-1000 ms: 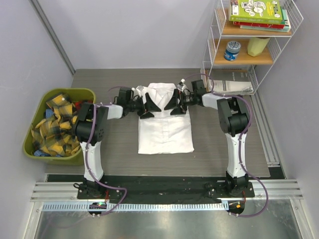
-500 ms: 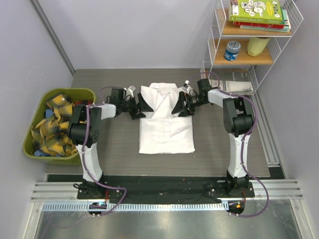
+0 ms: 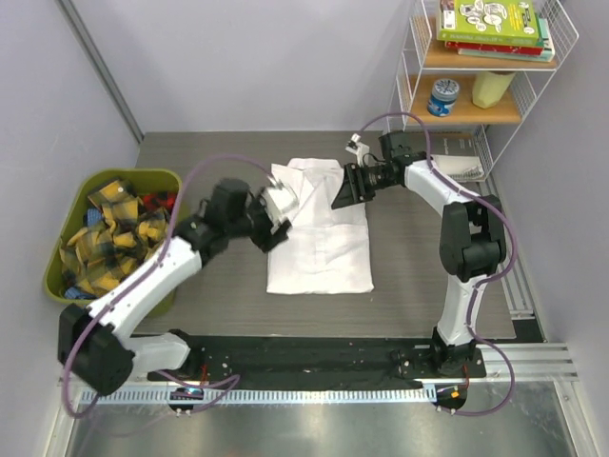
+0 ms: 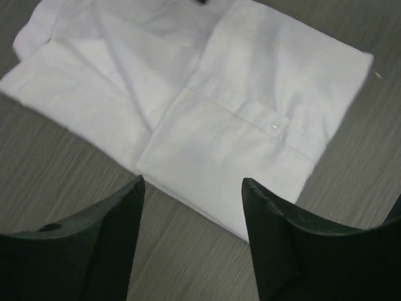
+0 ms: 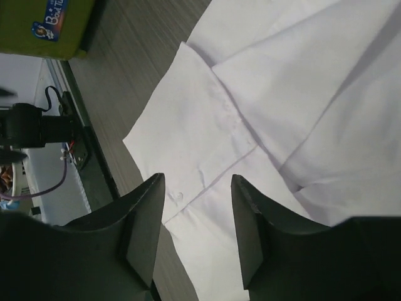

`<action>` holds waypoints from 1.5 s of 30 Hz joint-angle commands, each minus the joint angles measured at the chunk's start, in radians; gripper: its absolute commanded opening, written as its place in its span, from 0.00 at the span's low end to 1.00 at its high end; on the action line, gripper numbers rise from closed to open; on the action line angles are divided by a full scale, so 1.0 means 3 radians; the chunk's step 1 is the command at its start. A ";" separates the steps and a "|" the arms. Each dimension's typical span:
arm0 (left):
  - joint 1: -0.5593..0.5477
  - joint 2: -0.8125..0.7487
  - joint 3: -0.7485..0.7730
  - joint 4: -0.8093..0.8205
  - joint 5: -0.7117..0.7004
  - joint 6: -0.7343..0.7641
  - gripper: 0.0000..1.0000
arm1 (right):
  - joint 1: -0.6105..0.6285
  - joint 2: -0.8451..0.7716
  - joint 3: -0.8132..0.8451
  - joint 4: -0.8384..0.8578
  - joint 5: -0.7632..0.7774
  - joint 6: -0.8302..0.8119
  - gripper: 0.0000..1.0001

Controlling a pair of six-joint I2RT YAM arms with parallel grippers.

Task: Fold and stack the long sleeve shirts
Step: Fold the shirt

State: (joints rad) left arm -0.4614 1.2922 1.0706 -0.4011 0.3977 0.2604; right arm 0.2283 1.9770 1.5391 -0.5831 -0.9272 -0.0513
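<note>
long sleeve shirt [image 3: 317, 238]: white cloth, matt, soft, light creases (one small shiny button shows at the left wrist). table [image 3: 428, 267]: grey wood-grain, matt. left gripper [image 4: 192, 183] and right gripper [image 5: 197, 182]: smooth black matt plastic. bin [image 3: 143, 173]: green plastic, slight sheen. shelf rack [image 3: 476, 114]: white wire metal, wood-look boards.

Hovering with left end effector [image 4: 191, 183] spread wide, empty, forearm slanting in from the left. Reaching far forward with right end effector [image 5: 197, 179], also spread and empty, wrist turned inward, elbow bent.
</note>
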 commanded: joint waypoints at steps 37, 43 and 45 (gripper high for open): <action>-0.2859 0.0745 -0.0630 -0.0006 -0.2068 0.0657 0.00 | 0.0865 0.0330 -0.0451 -0.0169 0.0759 -0.1108 0.25; -0.2931 0.0438 -0.0333 -0.0912 -0.1236 0.0283 0.00 | 0.0880 -0.0060 -0.0539 -0.0372 0.0595 -0.1000 0.30; -0.2921 0.0387 -0.0251 -0.1142 -0.1066 0.0206 0.00 | 0.0860 -0.0137 -0.0330 -0.0490 0.0565 -0.1000 0.35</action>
State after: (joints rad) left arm -1.3350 1.4471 0.9340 -0.5205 -0.1333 0.4202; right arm 0.4969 2.0319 1.3636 -0.6643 -0.7383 -0.3519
